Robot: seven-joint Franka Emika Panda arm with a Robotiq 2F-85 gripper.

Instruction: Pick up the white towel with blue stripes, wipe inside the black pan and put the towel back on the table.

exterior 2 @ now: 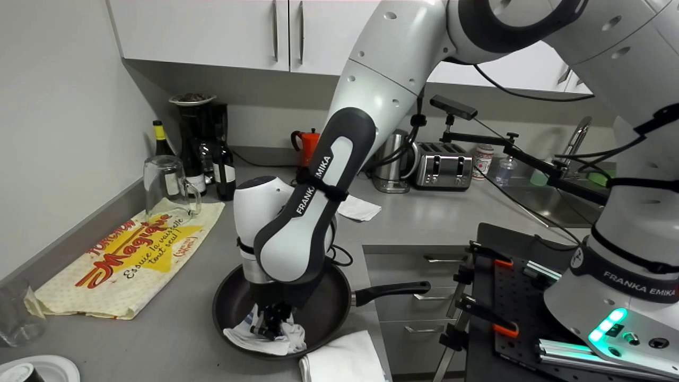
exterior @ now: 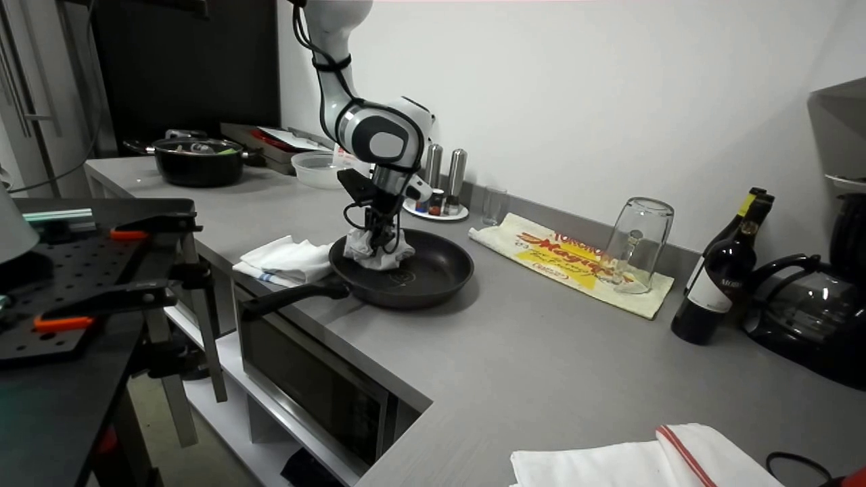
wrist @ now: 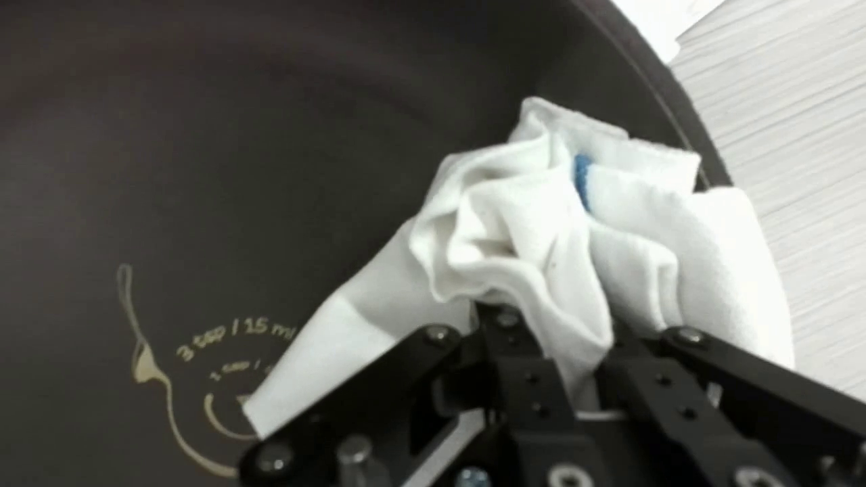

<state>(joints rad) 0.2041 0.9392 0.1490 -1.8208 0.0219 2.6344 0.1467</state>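
The white towel with a blue stripe (wrist: pixel 534 216) is crumpled between my gripper's fingers (wrist: pixel 558 331) in the wrist view. It lies inside the black pan (wrist: pixel 203 169), against the pan's wall, with part of it spread on the pan's bottom. In both exterior views the gripper (exterior: pixel 383 237) (exterior 2: pixel 269 324) points down into the pan (exterior: pixel 443 264) (exterior 2: pixel 329 305), and the towel (exterior: pixel 385 258) (exterior 2: pixel 265 340) bunches around the fingertips. The fingertips are partly hidden by the cloth. The pan stands on the grey counter (exterior: pixel 487 352).
A folded white cloth with blue stripes (exterior: pixel 287 260) lies beside the pan, near the counter's edge. The pan handle (exterior: pixel 298 299) juts over that edge. A glass mug (exterior: pixel 639 243) stands on a yellow printed cloth (exterior: pixel 541 253). Salt and pepper mills (exterior: pixel 454 179) stand behind the pan.
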